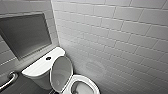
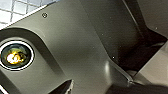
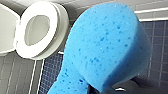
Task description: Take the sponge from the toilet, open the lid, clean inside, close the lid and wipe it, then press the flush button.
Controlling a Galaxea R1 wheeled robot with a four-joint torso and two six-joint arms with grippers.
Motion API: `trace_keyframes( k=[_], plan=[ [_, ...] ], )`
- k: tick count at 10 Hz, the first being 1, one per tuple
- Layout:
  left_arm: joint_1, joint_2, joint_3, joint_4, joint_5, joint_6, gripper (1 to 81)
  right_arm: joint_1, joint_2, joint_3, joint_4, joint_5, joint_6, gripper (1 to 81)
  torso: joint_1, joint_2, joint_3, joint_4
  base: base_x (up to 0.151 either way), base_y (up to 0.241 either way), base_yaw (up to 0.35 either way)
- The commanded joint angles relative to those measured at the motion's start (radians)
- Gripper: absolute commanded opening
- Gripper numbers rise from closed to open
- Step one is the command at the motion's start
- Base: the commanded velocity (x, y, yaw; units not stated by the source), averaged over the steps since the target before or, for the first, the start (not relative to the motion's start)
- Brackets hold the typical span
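- The sponge (image 3: 107, 45), bright blue and pitted with small pores, is hanging in the air close to the right wrist camera. It is apart from the toilet (image 1: 85, 80), with the tiled floor (image 3: 20, 75) lying beyond it.
- The right gripper (image 3: 110, 88) is showing as a dark part at the sponge's lower edge. It is judged to be closing on that edge and carrying the sponge, though the width of its opening cannot be told.
- The lid (image 1: 61, 71) is standing raised against the tank, leaving the seat (image 3: 37, 30) and the bowl exposed.
- The flush button (image 1: 48, 58) is sitting dark in the middle of the tank top.
- Handling, as a judgement: the sponge is likely behaving as a light, soft body that yields under pressure and flexes at its free end. A hold across the narrow waist is giving the firmest purchase, leaving the broad lobe free for wiping.
- A wet, glossy bowl is likely offering little friction to the foam.
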Motion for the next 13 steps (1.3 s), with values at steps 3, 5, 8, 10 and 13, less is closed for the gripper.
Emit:
trace_keyframes(
  k=[3, 5, 8, 10, 13],
  plan=[
    [-0.022, -0.002, 0.009, -0.015, 0.073, 0.001, 81.1, 0.284, -0.078, 0.009, 0.051, -0.158, -0.001, 1.0, 0.000, 0.000, 0.000, 0.000, 0.000, 0.000, 0.000],
    [-0.023, 0.008, 0.009, -0.014, 0.070, 0.001, 81.1, 0.397, -0.019, -0.084, 0.097, -0.277, 0.010, 1.0, 0.000, 0.000, 0.000, 0.000, 0.000, 0.000, 0.000],
    [-0.022, 0.011, 0.001, -0.015, 0.065, -0.002, 81.1, 0.496, 0.042, -0.189, 0.120, -0.357, 0.017, 1.0, 0.000, 0.000, 0.000, 0.000, 0.000, 0.000, 0.000],
    [-0.023, 0.016, 0.001, -0.014, 0.065, -0.002, 81.1, 0.514, 0.063, -0.215, 0.123, -0.360, 0.022, 1.0, 0.000, 0.000, -0.001, 0.103, 0.000, 0.000, 0.000],
    [-0.022, 0.021, 0.001, -0.014, 0.065, -0.002, 81.1, 0.571, 0.078, -0.226, 0.122, -0.375, 0.022, 1.0, 0.000, 0.001, -0.001, 0.185, 0.000, 0.000, 0.000]
  ],
)
